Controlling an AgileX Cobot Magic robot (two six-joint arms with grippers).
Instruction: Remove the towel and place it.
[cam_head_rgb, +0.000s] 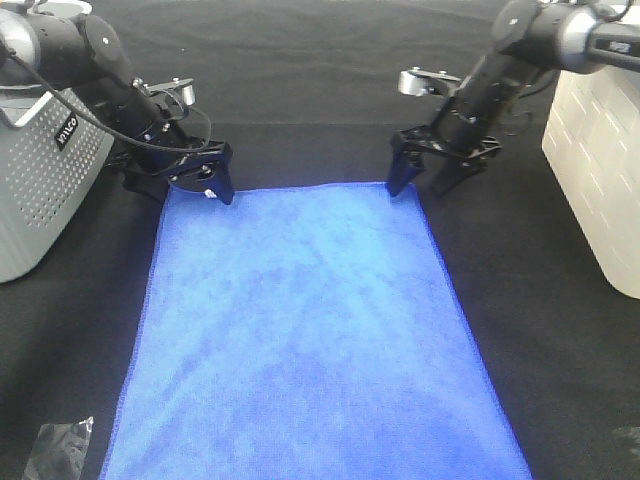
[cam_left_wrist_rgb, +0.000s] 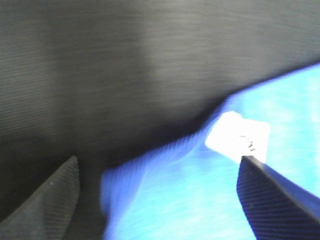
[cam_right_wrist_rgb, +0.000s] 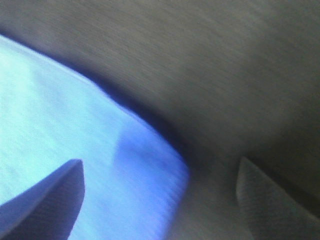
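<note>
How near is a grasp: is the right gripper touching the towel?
Cannot tell. The high view puts the right gripper at the towel's far corner, but not its height; the blurred wrist view shows neither contact nor gap.

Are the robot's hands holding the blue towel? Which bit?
Nothing is held yet. The left hand and the right hand are both open, each with its fingers spread around one far corner of the towel.

A grey perforated box (cam_head_rgb: 40, 170) hems in the left edge and a white bin (cam_head_rgb: 600, 170) the right, leaving narrow black strips of table (cam_head_rgb: 520, 290) beside the towel (cam_head_rgb: 310, 330). The upper middle is open. A plastic scrap (cam_head_rgb: 58, 448) lies lower left.
</note>
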